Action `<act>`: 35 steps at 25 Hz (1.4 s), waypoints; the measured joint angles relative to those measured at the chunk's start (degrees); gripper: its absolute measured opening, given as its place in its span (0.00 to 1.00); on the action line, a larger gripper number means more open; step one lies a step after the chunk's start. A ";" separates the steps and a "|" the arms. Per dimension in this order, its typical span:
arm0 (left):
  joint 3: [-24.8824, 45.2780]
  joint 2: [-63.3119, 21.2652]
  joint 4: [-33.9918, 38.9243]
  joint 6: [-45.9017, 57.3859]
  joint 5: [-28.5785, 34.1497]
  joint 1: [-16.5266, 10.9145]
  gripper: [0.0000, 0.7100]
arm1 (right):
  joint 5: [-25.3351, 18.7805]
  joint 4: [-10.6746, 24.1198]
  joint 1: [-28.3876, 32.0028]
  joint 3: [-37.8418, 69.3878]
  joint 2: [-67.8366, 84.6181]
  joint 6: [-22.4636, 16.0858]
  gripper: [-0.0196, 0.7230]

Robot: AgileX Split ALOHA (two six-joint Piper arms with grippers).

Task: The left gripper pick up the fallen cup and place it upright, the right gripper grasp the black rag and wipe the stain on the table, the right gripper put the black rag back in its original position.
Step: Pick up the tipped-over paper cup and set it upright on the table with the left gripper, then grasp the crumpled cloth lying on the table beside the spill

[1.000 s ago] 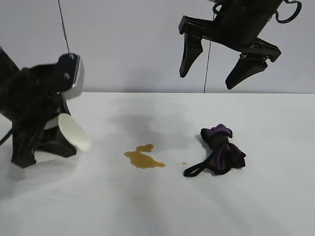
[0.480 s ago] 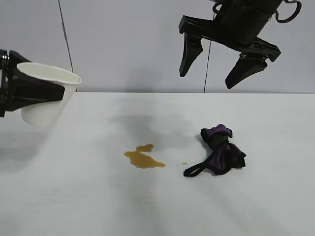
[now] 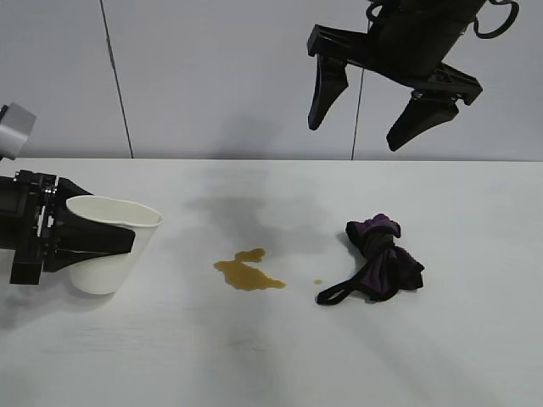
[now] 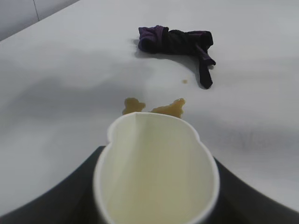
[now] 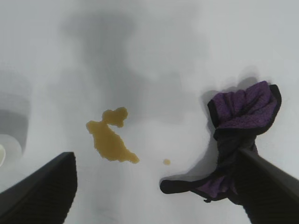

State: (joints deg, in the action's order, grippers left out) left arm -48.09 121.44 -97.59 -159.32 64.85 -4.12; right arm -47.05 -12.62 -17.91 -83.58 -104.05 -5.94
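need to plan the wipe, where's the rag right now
In the exterior view the rag lies bunched on the table, right of centre, just right of the stain and its droplet, below the raised right gripper.

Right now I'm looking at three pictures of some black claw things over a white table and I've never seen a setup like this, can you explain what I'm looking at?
These are two robot arms, each ending in a two-fingered claw called a gripper. One picture is taken from outside, facing both arms. The other two come from small cameras on each arm's wrist, so they look along that arm's own fingers.

In the outside view, the left gripper sits low at the left, clamped on a white paper cup, mouth up and rim squeezed out of round, at or just above the table. I cannot tell if the cup touches it. The right gripper hangs open above, holding nothing.

On the table lie an amber-brown stain in the middle and a bunched black and purple rag to its right, untouched.
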 joint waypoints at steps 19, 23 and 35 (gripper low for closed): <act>-2.04 -0.29 -0.30 6.10 0.26 0.00 0.96 | 1.56 0.00 0.00 0.00 0.00 0.00 0.88; -2.04 -7.19 -0.13 22.99 -3.94 0.53 0.97 | 1.56 0.00 0.00 0.00 0.00 0.00 0.88; -18.78 -22.20 54.16 117.87 -28.82 14.73 0.98 | 0.36 0.22 0.00 0.00 -0.41 0.00 0.88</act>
State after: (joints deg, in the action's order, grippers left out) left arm -66.88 99.23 -43.43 -41.44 36.03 10.61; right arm -46.69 -12.40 -17.91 -83.58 -104.47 -5.94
